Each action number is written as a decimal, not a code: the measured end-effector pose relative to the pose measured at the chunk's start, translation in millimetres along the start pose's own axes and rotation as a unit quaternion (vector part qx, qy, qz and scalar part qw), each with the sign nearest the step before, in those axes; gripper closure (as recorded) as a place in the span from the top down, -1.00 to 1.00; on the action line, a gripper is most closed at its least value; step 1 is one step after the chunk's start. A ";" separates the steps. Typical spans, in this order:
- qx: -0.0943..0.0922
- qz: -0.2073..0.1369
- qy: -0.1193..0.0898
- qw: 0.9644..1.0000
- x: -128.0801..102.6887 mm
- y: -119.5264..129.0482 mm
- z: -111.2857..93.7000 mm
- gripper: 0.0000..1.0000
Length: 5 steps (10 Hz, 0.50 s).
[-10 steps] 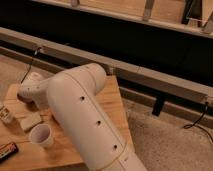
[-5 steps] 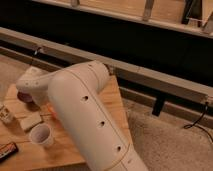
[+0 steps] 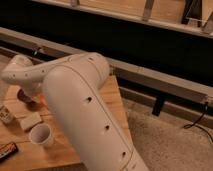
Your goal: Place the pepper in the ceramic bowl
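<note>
My white arm fills the middle of the camera view and bends left over the wooden table (image 3: 112, 100). My gripper (image 3: 33, 96) points down at the table's far left, mostly hidden behind the wrist, and it is shut. Just to its right an orange-red bit of the pepper (image 3: 43, 103) shows at the arm's edge. I cannot tell whether the gripper holds it. A dark maroon patch, the ceramic bowl (image 3: 22, 95), sits right at the gripper's left, partly covered by the wrist.
A white cup (image 3: 41, 135) stands near the table's front, with a pale beige block (image 3: 30, 121) just behind it. A dark flat packet (image 3: 7, 150) lies at the front left, a small container (image 3: 5, 114) at the left edge. Gravel floor and a metal rail lie to the right.
The wrist has risen higher over the bowl and pepper, and the gripper has gone shut.
</note>
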 end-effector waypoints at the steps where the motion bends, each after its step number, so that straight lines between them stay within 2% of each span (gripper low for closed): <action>1: 0.003 -0.006 -0.003 1.000 -5.5 3.1 -2.1 -1.00; 5: 0.019 -0.029 -0.017 0.999 -45.1 13.1 2.4 -1.00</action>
